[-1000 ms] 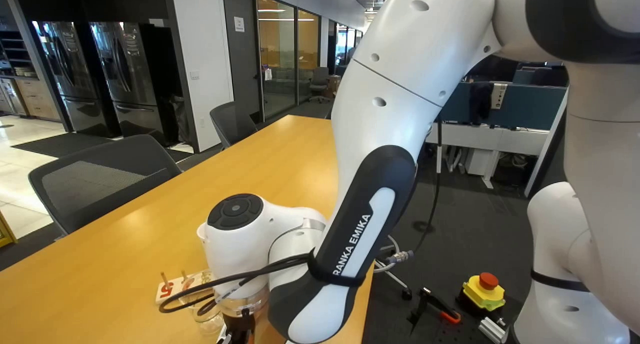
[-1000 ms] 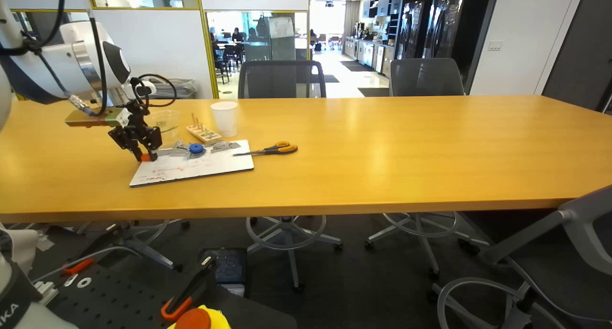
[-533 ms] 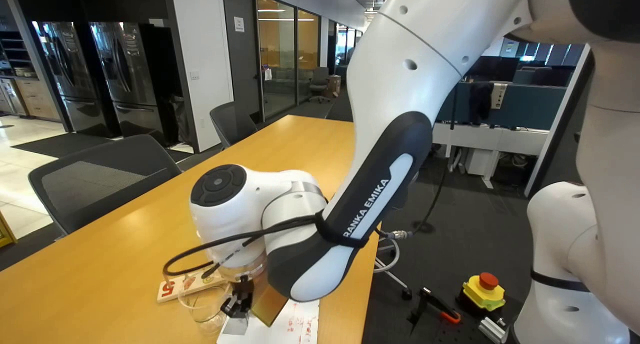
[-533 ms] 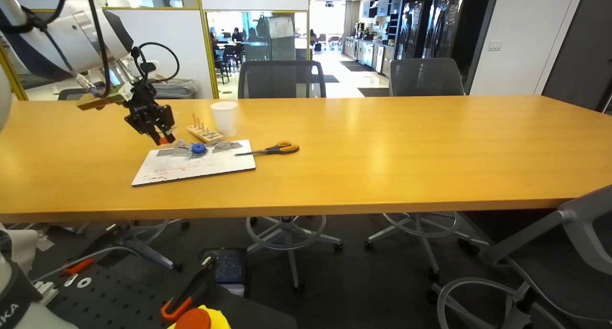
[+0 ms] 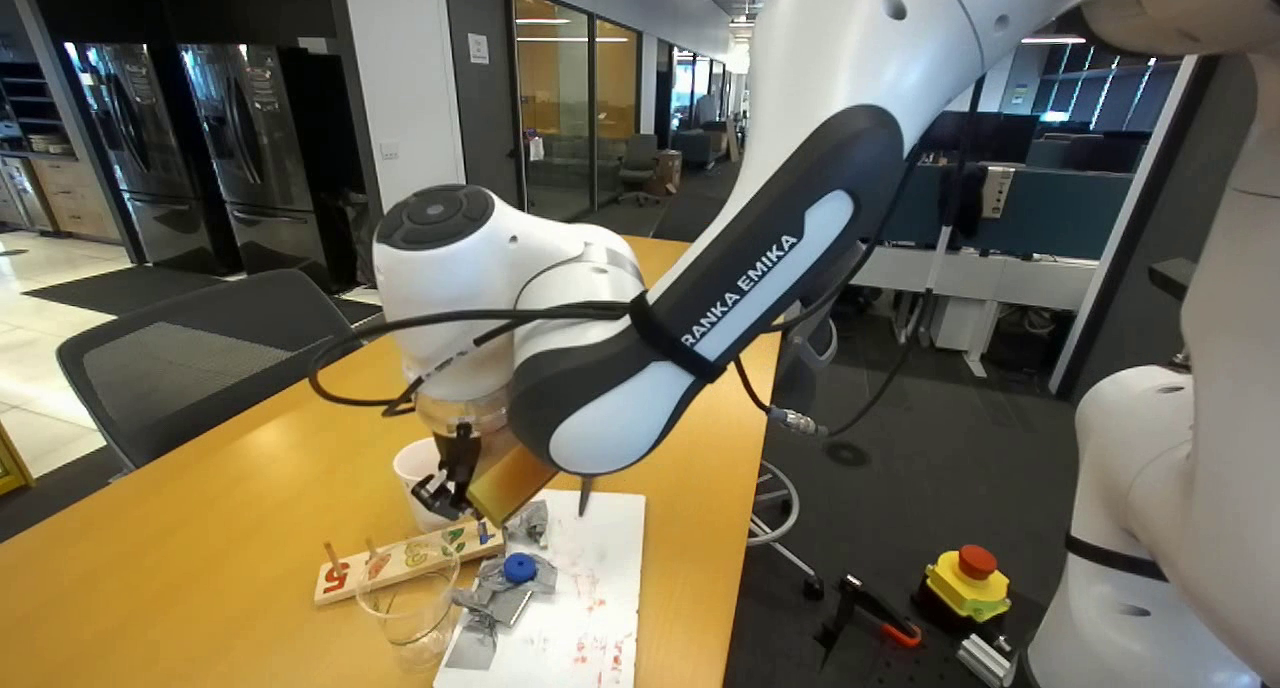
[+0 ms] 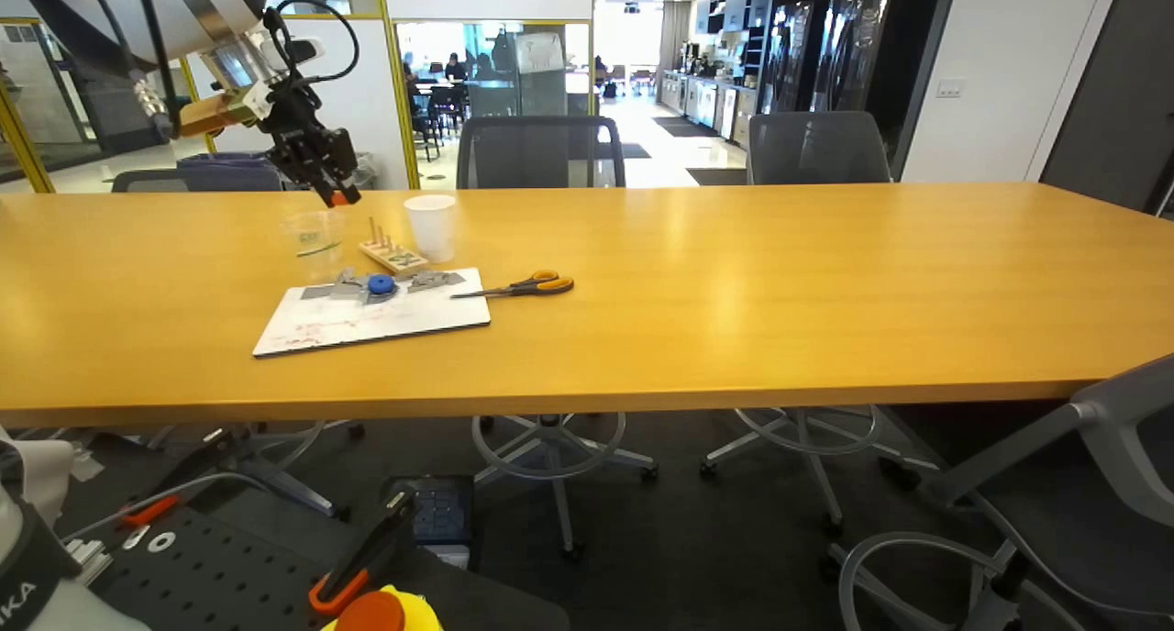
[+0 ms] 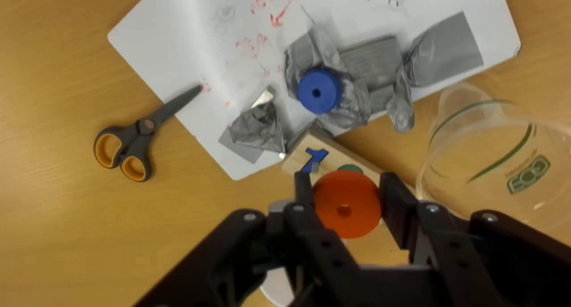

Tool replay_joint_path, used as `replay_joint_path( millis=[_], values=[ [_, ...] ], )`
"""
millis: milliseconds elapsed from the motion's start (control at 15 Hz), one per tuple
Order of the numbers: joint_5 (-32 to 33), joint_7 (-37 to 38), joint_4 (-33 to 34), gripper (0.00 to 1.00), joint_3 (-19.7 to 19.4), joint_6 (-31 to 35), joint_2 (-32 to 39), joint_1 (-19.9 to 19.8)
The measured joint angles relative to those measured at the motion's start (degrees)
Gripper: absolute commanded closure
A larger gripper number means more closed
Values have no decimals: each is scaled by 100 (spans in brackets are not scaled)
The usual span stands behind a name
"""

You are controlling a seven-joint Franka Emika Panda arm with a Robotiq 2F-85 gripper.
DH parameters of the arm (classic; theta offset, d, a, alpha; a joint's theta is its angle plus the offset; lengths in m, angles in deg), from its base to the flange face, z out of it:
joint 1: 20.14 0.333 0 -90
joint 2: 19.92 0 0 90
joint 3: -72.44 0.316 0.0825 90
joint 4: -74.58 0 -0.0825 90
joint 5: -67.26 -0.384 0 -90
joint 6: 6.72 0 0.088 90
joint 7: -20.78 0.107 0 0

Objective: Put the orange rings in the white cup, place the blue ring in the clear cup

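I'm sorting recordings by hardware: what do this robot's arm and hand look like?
The smooth, rounded white arm has a charcoal panel bearing white lettering, "RANKA EMIKA" as far as it shows. A black strap wraps the arm; a thin black cable loops out near a round, dark button pad. The black mechanical hand has two slim, jointed fingers and silvery screw heads.

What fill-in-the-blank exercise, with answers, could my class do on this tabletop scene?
The held ring in the gripper is coloured ____.
The unheld ring on the grey duct tape is coloured ____.
The opaque cup is coloured ____.
The blue numeral on the wooden peg board is ____.
Missing words: orange; blue; white; 1.
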Motion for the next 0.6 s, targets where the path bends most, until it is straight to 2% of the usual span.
replay_joint_path(
  millis=[333, 600],
  values=[
    [-3, -231, 404, 80, 69, 745, 189, -569],
    [-258, -700, 800, 80, 66, 1373, 658, -843]
  ],
)
